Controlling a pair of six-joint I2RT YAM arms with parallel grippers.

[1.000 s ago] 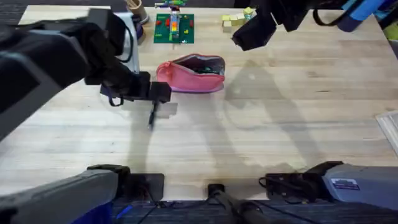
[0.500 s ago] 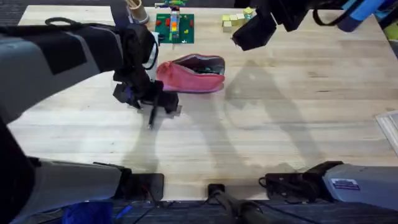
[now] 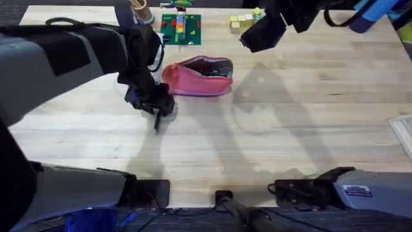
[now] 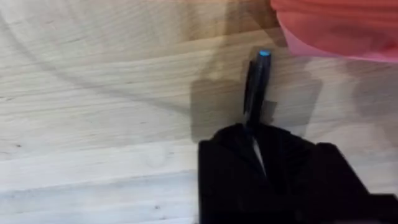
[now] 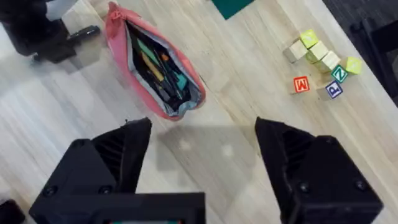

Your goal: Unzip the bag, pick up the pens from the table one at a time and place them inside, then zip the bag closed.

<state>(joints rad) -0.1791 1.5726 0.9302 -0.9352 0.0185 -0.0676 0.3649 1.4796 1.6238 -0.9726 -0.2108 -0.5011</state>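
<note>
A slim dark pen lies on the counter, its long axis running toward the bag, blue-tipped end nearest the pink fabric. The left hand has descended since the earlier frame and is now closing its fingers around the pen's middle. The bag rests unzipped beside it, its dark interior holding several coloured pens. The right hand hovers wide above the counter, holding nothing. Lettered blocks lie well apart.

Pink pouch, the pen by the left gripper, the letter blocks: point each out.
pink pouch (image 5: pixel 153 68), right wrist view, open mouth.
pen (image 4: pixel 255 87), left wrist view, mid-barrel.
letter blocks (image 5: pixel 318 62), right wrist view, cluster middle.
</note>
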